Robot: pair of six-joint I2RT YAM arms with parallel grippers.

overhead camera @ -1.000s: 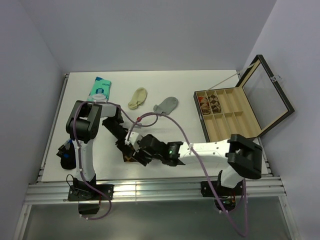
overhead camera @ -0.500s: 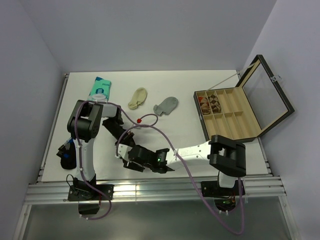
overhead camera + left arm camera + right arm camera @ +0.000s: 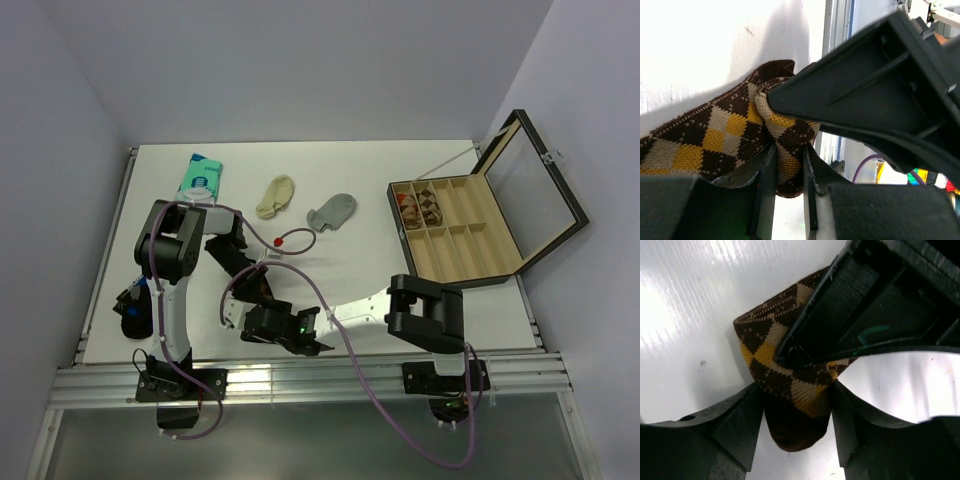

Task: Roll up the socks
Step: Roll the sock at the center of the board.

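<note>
Left wrist view: my left gripper (image 3: 787, 167) pinches the sock (image 3: 715, 140) at lower centre, the right gripper (image 3: 795, 407) is closing on the same fold, so I'd turn both together, keeping it tight.

Links (image 3: 168, 312): my white tubes between black joints (image 3: 425, 318).
Cables (image 3: 316, 292): mauve; red connector (image 3: 281, 241) beyond my left wrist.
Fingers (image 3: 735, 432): matte black.
Light (image 3: 293, 322): green, on my right wrist.

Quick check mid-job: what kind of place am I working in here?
Probably a robot lab test cell: bare white table, plain walls boxing it in, aluminium rail along its near edge.
</note>
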